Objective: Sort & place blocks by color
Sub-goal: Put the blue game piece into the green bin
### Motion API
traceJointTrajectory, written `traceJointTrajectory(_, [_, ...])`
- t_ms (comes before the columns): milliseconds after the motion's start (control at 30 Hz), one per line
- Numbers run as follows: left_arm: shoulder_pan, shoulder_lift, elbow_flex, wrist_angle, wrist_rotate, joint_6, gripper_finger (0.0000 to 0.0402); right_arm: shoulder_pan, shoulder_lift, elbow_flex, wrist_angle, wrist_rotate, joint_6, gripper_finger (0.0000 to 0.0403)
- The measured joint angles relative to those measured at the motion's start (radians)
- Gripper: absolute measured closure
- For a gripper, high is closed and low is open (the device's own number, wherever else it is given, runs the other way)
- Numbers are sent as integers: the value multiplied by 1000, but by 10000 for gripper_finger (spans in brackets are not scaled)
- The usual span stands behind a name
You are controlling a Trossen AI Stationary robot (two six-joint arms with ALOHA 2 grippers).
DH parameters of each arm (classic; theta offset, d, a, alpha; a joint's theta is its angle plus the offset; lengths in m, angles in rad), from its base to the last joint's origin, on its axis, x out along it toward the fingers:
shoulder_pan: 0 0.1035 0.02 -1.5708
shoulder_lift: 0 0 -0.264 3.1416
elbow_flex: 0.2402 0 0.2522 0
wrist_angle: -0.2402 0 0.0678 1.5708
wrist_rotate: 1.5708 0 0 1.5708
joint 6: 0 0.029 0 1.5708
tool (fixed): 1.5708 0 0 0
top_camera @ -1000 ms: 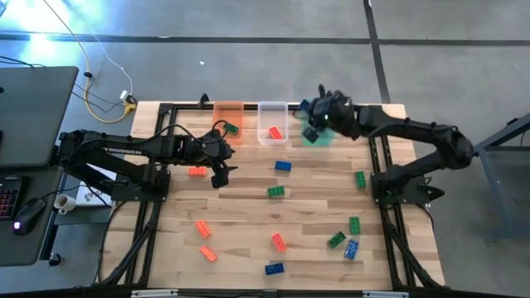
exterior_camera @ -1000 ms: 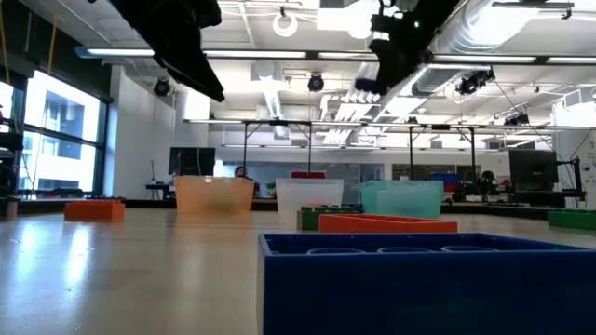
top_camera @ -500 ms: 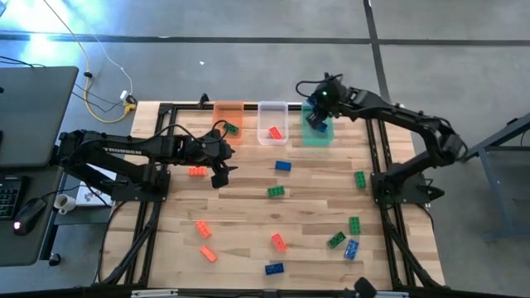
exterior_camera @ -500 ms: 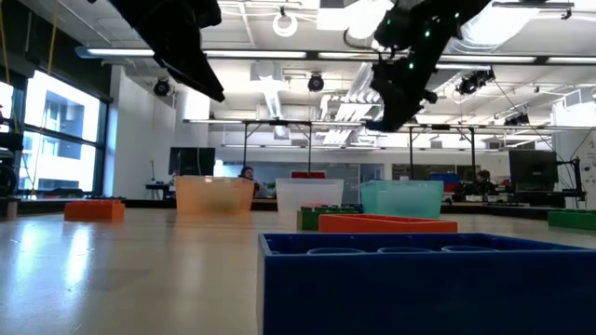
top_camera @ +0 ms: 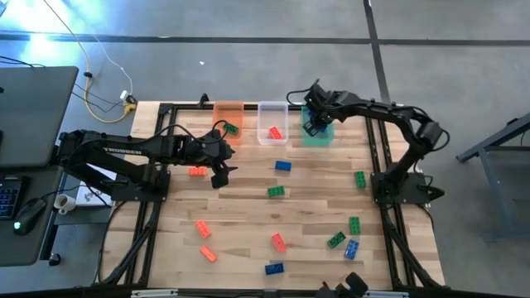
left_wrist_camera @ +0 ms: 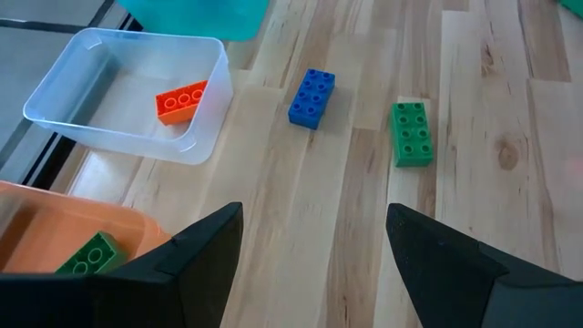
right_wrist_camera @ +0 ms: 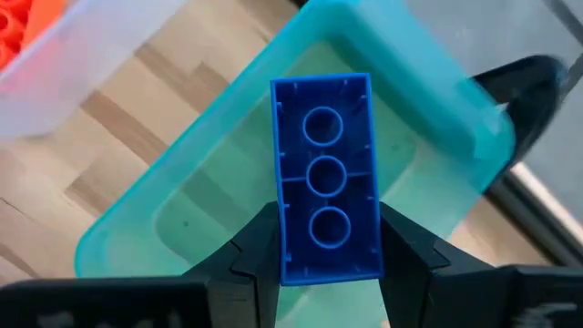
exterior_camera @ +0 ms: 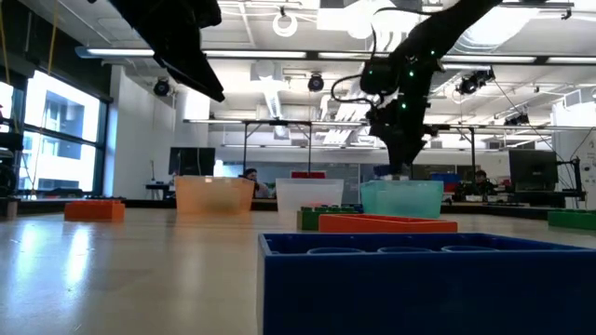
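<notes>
High view: right gripper (top_camera: 313, 122) over translucent green tub (top_camera: 319, 132) at table's far edge; left gripper (top_camera: 220, 171) hovering above bare wood near red-orange studded brick (top_camera: 197, 171); remaining bricks scattered across wooden table (top_camera: 315, 190). Low view: right gripper (exterior_camera: 402, 160) just above green tub rim. Left wrist view: left jaws apart, nothing between. Right wrist view: right jaws clamped on blue rectangular studded brick (right_wrist_camera: 326, 216), hollow underside visible, directly over green tub interior.
</notes>
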Motion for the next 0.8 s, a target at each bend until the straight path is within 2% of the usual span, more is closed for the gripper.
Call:
traceJointTrajectory(433, [0, 0, 0, 0, 2, 11, 142, -16, 81, 0, -53, -75, 47, 286])
traceJointTrajectory(600, [0, 0, 0, 0, 1, 11, 142, -16, 84, 0, -53, -73, 43, 283])
traceJointTrajectory(800, [0, 0, 0, 0, -1, 11, 142, -16, 84, 0, -62, -72, 42, 249])
